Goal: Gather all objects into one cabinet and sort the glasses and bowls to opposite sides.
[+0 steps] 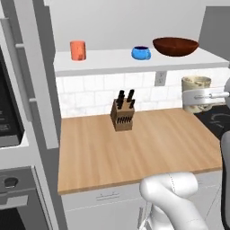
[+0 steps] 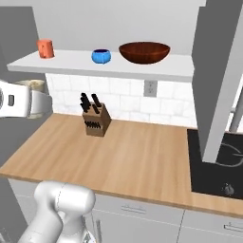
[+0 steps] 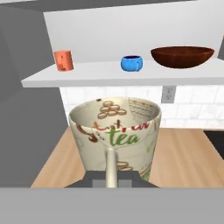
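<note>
The gripper grips the cream mug by its handle, held upright above the wooden counter. Beyond the jaws, higher up, the white shelf carries one orange cup, one blue cup, one brown bowl. One knife block stands on the counter below.

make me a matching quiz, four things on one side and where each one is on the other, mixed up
Things:
1. orange cup
2. blue cup
3. bowl
4. mug

Places:
A. shelf, middle
B. at the end effector, above the counter
C. shelf, right end
D. shelf, left end

Pairs: 1-D, 2-A, 3-C, 4-B
</note>
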Available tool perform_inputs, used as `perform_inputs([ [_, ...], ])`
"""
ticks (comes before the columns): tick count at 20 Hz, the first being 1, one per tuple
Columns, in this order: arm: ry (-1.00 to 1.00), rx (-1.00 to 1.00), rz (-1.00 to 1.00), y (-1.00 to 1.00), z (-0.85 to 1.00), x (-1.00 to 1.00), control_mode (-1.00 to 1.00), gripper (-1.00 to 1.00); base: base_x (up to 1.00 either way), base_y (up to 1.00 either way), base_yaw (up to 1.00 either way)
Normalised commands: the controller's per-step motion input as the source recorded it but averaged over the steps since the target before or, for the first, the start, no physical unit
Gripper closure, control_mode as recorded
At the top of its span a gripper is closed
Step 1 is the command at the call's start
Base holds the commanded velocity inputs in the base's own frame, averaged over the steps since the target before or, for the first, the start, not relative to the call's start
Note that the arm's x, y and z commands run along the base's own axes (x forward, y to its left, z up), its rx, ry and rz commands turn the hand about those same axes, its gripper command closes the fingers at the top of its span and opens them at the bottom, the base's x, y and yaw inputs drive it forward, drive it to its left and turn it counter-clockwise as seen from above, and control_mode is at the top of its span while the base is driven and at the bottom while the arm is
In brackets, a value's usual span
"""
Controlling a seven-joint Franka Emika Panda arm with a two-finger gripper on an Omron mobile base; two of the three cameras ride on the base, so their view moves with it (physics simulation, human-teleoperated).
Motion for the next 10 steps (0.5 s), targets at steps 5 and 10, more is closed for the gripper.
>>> perform_inputs([
  [5,0.0,0.0,0.0,0.0,0.0,0.0,1.0,1.0,0.26,0.27,-0.14],
  [10,0.0,0.0,0.0,0.0,0.0,0.0,1.0,1.0,0.26,0.42,-0.06],
])
